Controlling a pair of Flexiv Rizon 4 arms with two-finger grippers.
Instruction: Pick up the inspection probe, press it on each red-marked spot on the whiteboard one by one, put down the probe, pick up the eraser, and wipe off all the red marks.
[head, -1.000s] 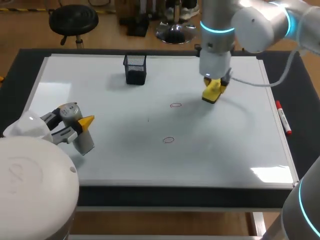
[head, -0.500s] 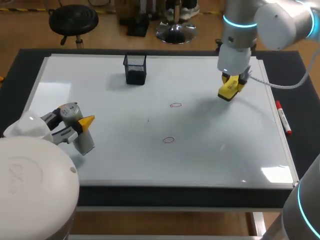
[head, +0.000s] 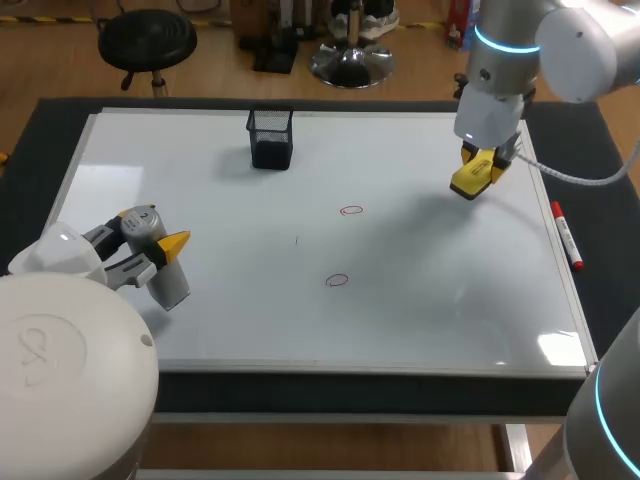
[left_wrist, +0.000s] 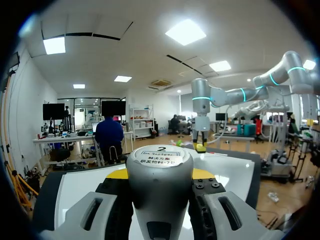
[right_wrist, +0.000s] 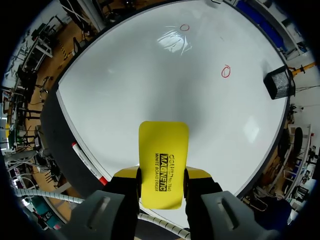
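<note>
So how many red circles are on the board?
2. One circle sits near the board's middle; the other circle lies just beyond it, nearer the front edge. None looks hidden.

Whiteboard (head: 200, 330): one.
Red marks on it: two, both small rings. First ring (head: 351, 210) sits near board centre; second ring (head: 337, 280) at its 6 o'clock.
Mesh cup (head: 270, 138): one, 11 o'clock from centre.
Marker (head: 566, 236), red: one, at the board's 3 o'clock edge.
Eraser (head: 470, 180), yellow: one.
Probe (left_wrist: 160, 180), grey: one.
Grippers: two, left gripper (head: 160, 258) and right gripper (head: 482, 165).
</note>
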